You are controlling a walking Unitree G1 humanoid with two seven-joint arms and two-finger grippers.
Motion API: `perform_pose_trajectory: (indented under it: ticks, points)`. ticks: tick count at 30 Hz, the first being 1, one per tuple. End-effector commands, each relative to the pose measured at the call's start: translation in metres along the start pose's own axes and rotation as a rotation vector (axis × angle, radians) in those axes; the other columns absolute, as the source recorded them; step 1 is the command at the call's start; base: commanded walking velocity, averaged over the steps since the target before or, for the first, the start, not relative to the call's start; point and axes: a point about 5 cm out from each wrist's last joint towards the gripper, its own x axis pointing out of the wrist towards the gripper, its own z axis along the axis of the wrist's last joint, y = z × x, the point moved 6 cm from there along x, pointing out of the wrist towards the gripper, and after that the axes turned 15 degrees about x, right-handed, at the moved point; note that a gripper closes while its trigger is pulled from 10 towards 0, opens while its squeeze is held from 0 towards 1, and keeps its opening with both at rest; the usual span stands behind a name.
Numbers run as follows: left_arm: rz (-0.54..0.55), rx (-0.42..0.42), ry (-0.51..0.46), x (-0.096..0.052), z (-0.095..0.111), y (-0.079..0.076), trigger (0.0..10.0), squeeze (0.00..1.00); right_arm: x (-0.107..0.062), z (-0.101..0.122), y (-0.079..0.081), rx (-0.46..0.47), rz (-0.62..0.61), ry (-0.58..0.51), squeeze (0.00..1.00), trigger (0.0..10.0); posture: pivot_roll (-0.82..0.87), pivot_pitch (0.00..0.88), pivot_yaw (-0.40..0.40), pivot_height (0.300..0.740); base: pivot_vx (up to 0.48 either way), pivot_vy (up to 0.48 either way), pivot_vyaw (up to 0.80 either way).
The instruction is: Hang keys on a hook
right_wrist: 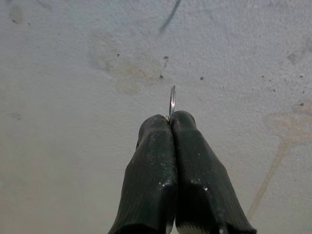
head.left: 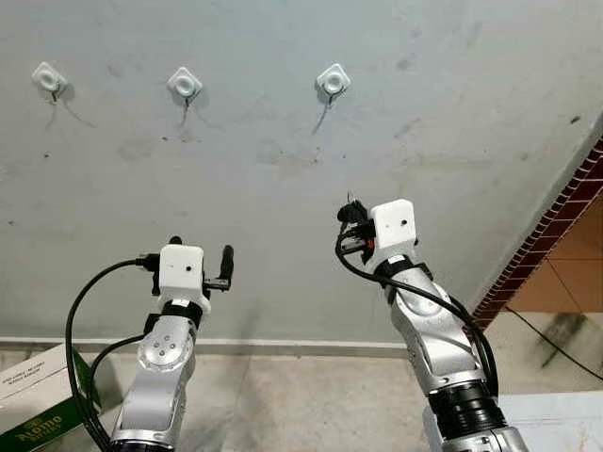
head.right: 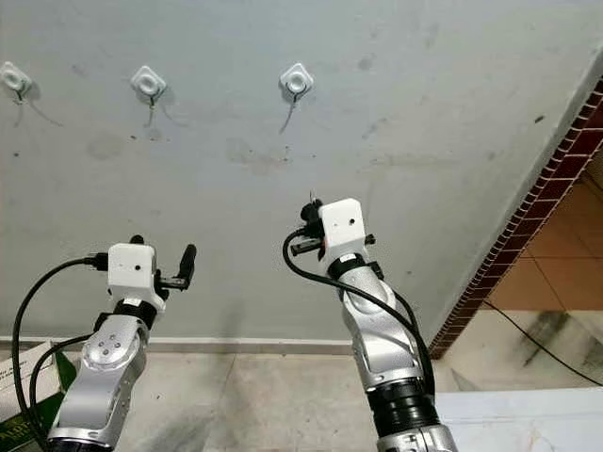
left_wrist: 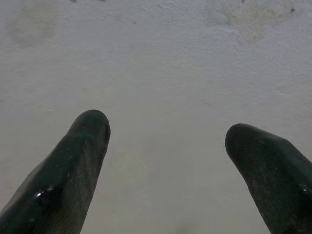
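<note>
Metal key ring edge-on between pinched right gripper fingertips.

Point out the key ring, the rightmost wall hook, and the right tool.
key ring (right_wrist: 172,101), right wrist view, on the thin metal loop above the fingertips.
rightmost hook (head.left: 333,81), left eye view, on its white base plate.
right tool (right_wrist: 170,122), right wrist view, at the seam between the closed fingertips.

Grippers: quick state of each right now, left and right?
Left gripper: open, empty, pointed at the bare wall.
Right gripper: shut on a thin metal key ring, raised below the rightmost hook.
</note>
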Motion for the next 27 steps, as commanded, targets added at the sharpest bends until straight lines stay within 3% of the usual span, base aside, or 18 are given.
perform_pose_trajectory:
  ticks: [1,16,27]
  points:
    - [0.004,-0.001,-0.015,0.0,0.004,0.001,10.0,0.0,0.001,0.009,0.002,0.003,0.004,-0.031,0.0,10.0,0.08,0.0,0.009,0.74,0.251,0.0,0.0]
    - [-0.004,-0.004,-0.016,-0.001,0.004,0.001,10.0,0.0,-0.002,0.009,0.0,-0.001,0.001,-0.03,0.0,10.0,0.07,0.0,0.009,0.74,0.287,0.0,0.0]
    - [-0.019,0.007,0.027,-0.026,-0.01,0.004,10.0,0.0,-0.04,0.009,-0.014,-0.028,-0.015,-0.014,0.0,10.0,0.07,0.0,0.006,0.74,0.29,0.0,0.0]
